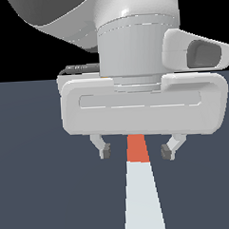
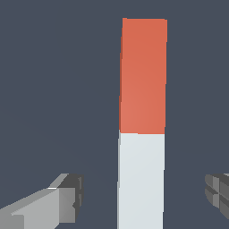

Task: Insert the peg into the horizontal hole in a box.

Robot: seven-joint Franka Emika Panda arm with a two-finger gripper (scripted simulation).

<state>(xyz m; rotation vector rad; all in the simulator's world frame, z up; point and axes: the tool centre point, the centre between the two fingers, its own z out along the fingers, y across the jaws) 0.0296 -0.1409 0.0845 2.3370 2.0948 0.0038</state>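
Note:
The peg [image 1: 142,191] lies flat on the dark grey floor, a long white bar with an orange-red end section [image 1: 136,148] that runs under the hand. My gripper [image 1: 136,151] is open, its two fingers spread on either side of the peg and not touching it. In the wrist view the peg [image 2: 141,179] runs between the fingertips [image 2: 67,197], with the orange-red section [image 2: 143,76] beyond them. The gripper [image 2: 143,197] straddles the white part close to the colour boundary. The box and its hole are out of view.
The arm's wrist and hand body [image 1: 144,105] fill the upper half of the exterior view and hide what lies behind. Dark grey floor [image 1: 39,187] surrounds the peg.

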